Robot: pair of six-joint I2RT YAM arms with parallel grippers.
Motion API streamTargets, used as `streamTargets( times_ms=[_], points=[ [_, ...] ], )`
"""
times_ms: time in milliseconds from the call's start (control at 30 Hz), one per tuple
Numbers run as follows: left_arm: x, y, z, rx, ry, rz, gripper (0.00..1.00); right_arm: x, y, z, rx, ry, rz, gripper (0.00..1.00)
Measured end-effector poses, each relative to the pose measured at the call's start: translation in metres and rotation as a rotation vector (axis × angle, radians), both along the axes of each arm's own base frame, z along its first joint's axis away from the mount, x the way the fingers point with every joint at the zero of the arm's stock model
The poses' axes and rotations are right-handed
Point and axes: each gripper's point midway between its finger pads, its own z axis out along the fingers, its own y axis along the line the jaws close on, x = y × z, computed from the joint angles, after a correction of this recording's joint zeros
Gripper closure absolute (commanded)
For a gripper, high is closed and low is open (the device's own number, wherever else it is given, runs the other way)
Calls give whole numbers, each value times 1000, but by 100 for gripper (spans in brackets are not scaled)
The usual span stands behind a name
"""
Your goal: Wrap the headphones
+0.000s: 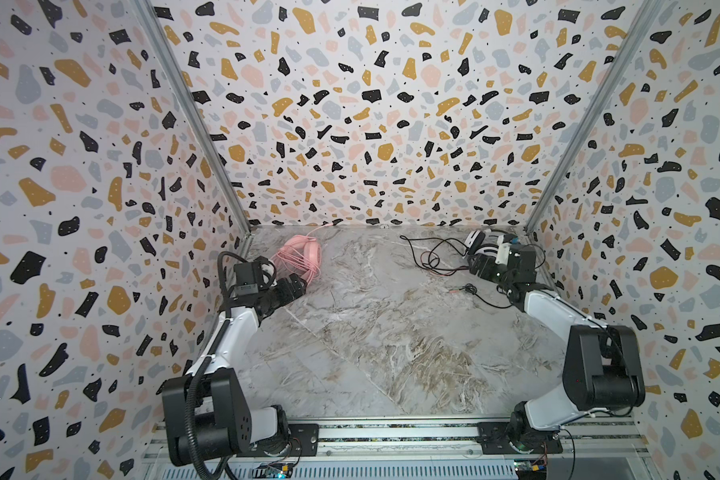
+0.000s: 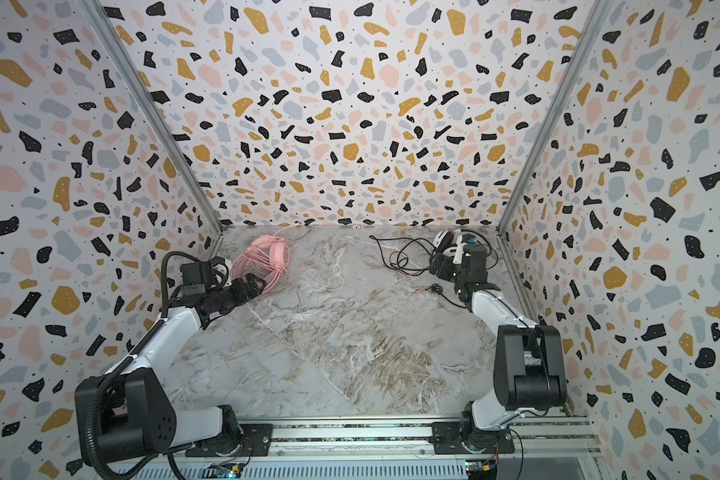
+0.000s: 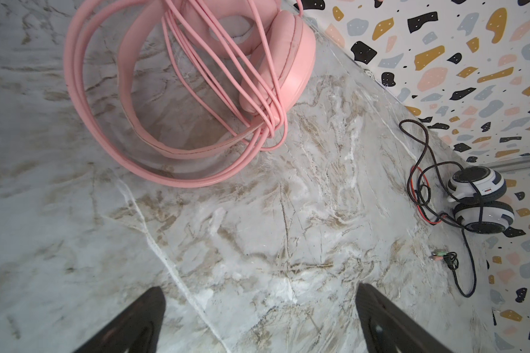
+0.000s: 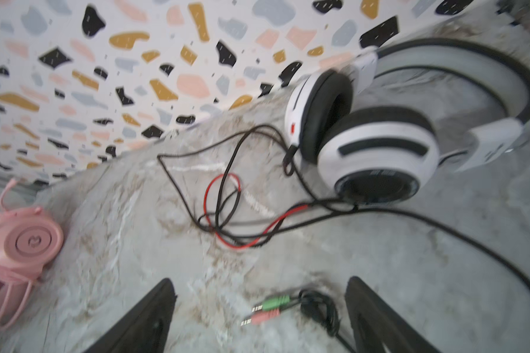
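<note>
The left gripper [image 3: 259,293] and right gripper [image 4: 260,282] are both open and empty, and farther back the pink headphones [image 1: 304,249] look wrapped in their pink cord [image 3: 83,101], but the white-and-black headphones [image 4: 377,146] have thin cords [image 4: 206,195] lying loose on the table [image 1: 391,353], not wrapped yet.

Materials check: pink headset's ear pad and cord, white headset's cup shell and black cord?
Pink ear pad: likely matte leatherette over foam; puffy, with a seam.
Pink cord: smooth rubbery plastic, slight sheen.
White cup shell: hard plastic, semi-gloss, crisp edges.
Black cord: seems fabric-braided; speckled weave texture, but unsure.
</note>
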Motion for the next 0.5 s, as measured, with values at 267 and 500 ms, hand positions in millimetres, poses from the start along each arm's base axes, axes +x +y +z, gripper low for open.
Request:
streamTargets(
  times_ms=[267, 500],
  points=[
    [-7, 1, 39, 39, -122, 8, 2, 68, -75, -20, 70, 115, -288, 12],
    [-7, 1, 30, 35, -94, 7, 3, 62, -123, -64, 261, 220, -490, 13]
  ],
)
